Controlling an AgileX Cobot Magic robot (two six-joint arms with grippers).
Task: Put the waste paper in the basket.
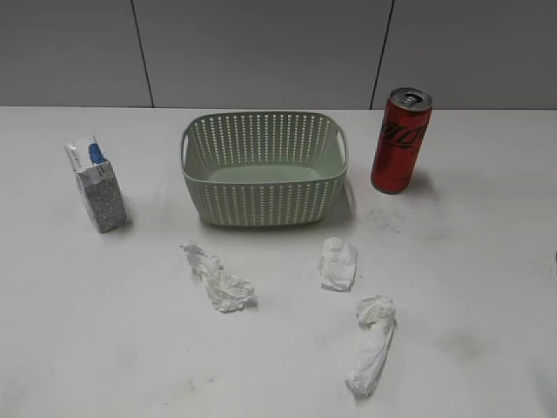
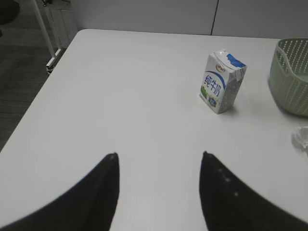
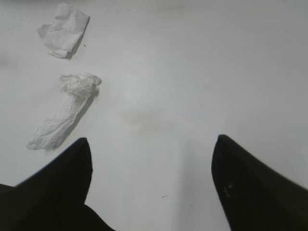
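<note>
Three crumpled white paper wads lie on the white table in front of the pale green basket [image 1: 261, 165]: a left wad [image 1: 218, 277], a middle wad [image 1: 338, 263] and a long right wad [image 1: 372, 344]. The basket looks empty. Neither gripper shows in the exterior view. My left gripper [image 2: 159, 155] is open and empty over bare table, with the basket's edge [image 2: 290, 77] at far right. My right gripper [image 3: 151, 139] is open and empty; the long wad [image 3: 65, 115] and the middle wad [image 3: 64, 30] lie to its upper left.
A red drink can [image 1: 400, 139] stands right of the basket. A small white-and-blue milk carton [image 1: 96, 183] stands left of it and also shows in the left wrist view [image 2: 221, 82]. The table's left edge [image 2: 36, 96] drops to dark floor.
</note>
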